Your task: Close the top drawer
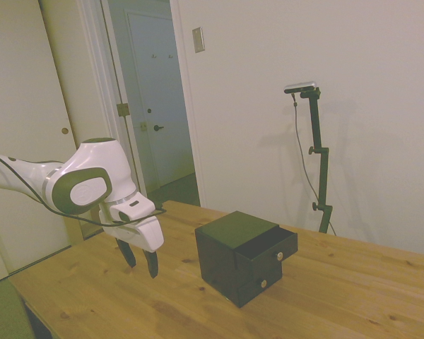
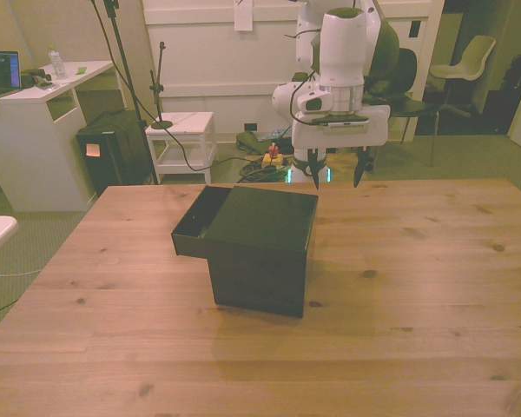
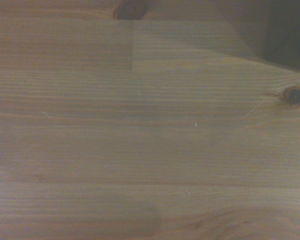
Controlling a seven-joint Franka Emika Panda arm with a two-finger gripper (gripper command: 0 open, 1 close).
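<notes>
The top drawer (image 1: 267, 247) stands pulled partway out of the small black cabinet (image 1: 230, 244) near the middle of the wooden desk (image 1: 353, 289) — its pale knob (image 1: 280, 256) faces away from the arm, and the lower drawer (image 1: 261, 282) sits flush beneath it. The hand (image 1: 141, 260) hangs released over bare desk behind the cabinet, fingers apart, touching nothing. The wrist view shows wood grain — and two dark knots, with a dark shape in the top right corner.
</notes>
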